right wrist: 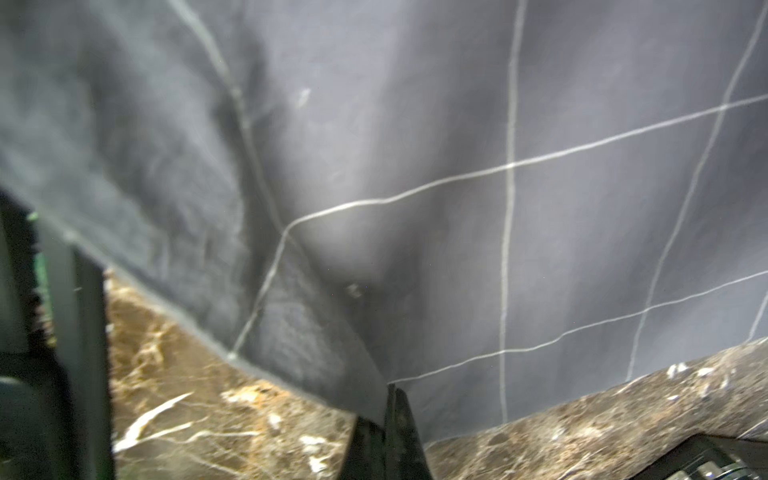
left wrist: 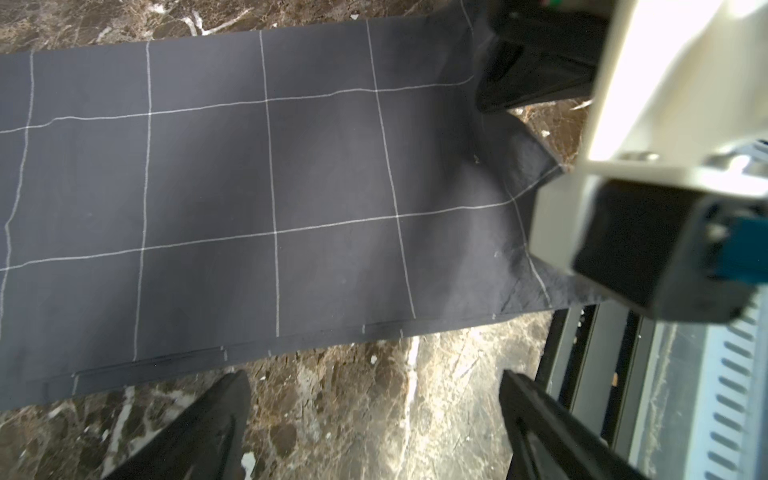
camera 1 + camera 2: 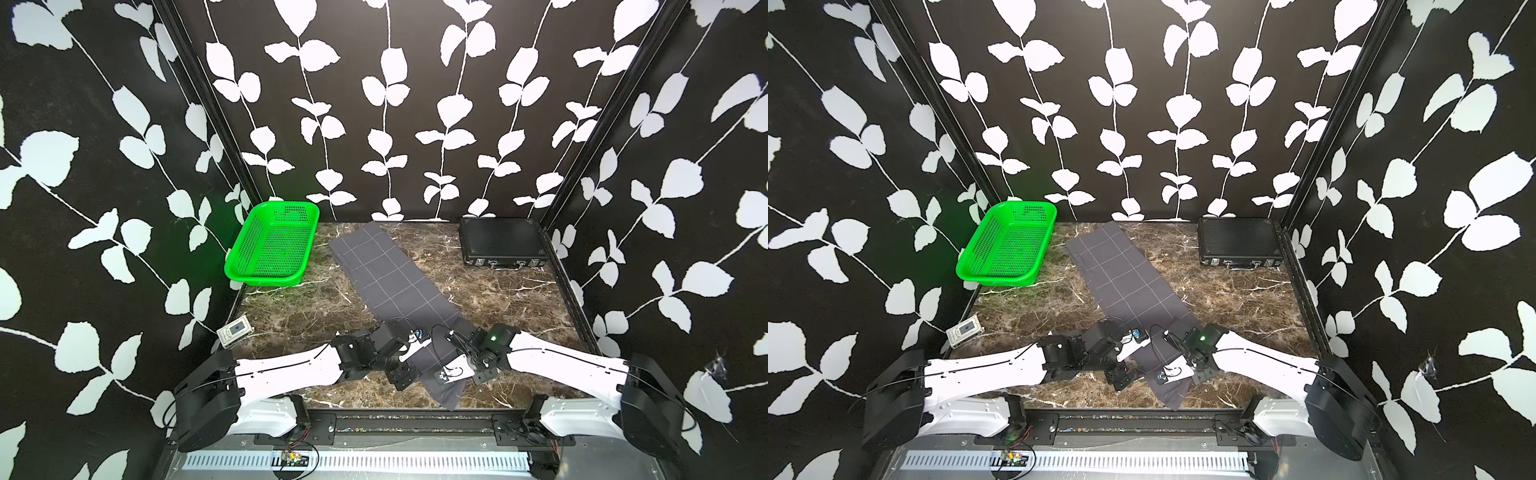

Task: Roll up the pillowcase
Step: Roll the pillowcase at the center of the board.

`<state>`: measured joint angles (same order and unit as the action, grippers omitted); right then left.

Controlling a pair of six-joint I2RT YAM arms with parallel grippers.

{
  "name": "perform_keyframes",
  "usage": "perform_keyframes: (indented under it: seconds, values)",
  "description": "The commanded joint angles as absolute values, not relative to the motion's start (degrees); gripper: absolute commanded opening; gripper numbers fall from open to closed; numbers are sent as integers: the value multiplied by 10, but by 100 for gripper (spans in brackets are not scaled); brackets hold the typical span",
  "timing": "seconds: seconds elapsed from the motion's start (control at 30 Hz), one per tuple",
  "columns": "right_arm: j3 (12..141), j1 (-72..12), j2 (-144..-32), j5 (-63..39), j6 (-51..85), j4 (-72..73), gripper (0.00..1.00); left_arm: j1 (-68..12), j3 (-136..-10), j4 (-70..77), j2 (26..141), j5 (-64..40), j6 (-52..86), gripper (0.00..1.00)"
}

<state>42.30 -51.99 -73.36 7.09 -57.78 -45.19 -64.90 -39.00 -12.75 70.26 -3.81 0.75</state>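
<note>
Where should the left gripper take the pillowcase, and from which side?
Probably the near-end corner of the pillowcase, on its left long edge, from the left: the strip lies flat there, the right gripper pinches the opposite side, and the open left gripper faces that edge.

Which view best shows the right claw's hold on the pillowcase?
Right wrist view: the right claw, shut, pinches the pillowcase edge up close. The left wrist view shows that corner lifted; in both top views the arm hides the grip.
</note>
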Motion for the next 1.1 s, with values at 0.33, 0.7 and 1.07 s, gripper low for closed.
perform_keyframes:
  seconds: [0.33,0.7,1.07]
  values:
    - [499,-480,-824,13,-582,-361,2,-652,-363,-173,653,-46,46,95]
    - [520,-442,-880,-16,-555,-329,1,-652,-364,-191,645,-45,71,95]
    - [519,-409,-912,-22,-494,-304,9,-653,-374,-122,721,-48,127,95]
